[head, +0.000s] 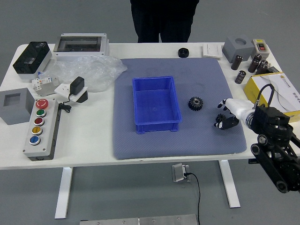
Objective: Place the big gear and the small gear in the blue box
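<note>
My right hand (223, 115) reaches in from the right over the mat's right part. Its white-backed fingers are apart from the black thumb. Between them lies the small dark gear (220, 117), partly covered by the hand; whether they touch it I cannot tell. The big black gear (195, 103) rests flat on the mat, left of the hand. Farther left stands the blue box (156, 103), its inside bare. The left arm is out of view.
A grey-blue mat (201, 138) lies under the box and gears. A black ring (183, 52) sits beyond it. Yellow box (276, 91) and dark cylinders (240, 77) are at right; a button panel (42, 129) is at left. A person (164, 18) stands at the far side, hands unseen.
</note>
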Controlling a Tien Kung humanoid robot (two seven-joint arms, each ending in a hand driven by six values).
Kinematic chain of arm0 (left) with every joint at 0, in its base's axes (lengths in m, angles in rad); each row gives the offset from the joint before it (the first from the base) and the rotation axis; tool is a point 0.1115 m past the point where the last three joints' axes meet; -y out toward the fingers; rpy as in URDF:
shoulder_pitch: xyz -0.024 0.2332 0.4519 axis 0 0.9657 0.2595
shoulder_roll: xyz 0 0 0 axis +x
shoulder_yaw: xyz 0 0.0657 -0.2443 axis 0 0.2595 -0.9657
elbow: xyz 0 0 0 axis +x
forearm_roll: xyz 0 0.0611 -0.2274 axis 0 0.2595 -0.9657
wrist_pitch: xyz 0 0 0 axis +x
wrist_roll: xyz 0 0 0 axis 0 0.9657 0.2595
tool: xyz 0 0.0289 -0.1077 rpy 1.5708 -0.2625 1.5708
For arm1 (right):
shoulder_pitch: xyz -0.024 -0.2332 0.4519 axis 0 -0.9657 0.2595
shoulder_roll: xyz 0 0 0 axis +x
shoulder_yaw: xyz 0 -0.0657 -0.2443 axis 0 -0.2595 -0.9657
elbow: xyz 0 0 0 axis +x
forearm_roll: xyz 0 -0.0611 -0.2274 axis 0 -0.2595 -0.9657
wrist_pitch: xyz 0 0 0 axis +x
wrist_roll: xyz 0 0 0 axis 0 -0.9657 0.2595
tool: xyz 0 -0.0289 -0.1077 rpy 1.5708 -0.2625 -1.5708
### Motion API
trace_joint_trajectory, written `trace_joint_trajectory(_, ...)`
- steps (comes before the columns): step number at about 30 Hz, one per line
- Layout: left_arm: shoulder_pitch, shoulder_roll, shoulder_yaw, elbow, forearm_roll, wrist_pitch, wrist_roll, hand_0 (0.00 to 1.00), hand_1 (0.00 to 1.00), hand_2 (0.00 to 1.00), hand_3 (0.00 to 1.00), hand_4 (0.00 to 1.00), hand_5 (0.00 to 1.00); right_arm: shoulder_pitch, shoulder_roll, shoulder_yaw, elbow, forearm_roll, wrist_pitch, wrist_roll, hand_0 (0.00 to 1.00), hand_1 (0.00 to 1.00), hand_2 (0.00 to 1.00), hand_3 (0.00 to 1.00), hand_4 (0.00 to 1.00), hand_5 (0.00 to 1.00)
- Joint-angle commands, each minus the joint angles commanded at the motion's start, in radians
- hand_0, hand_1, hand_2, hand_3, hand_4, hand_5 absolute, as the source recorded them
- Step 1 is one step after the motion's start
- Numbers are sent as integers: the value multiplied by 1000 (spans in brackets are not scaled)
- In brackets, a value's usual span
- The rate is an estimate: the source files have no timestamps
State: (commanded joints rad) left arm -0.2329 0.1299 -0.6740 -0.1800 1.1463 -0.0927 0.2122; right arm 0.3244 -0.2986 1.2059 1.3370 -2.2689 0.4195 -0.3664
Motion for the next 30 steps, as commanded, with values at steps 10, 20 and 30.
trace_joint_trajectory(10,-1,0,1,0,1,0,-1,779,749,740,674,545,244,5,-4,-10,-16,0,-9,1,662,583,636,638,686,291)
trace_joint_trajectory(20,0,1,2,0,2,-1,0,779,748,739,674,545,245,11,1,-22,-19,0,-7,0,645,561,603,633,658,280)
trace_joint_trajectory(30,-1,0,2,0,2,-1,0,779,749,740,674,545,244,15,6,-32,-25,0,-1,-3,633,544,579,629,658,287)
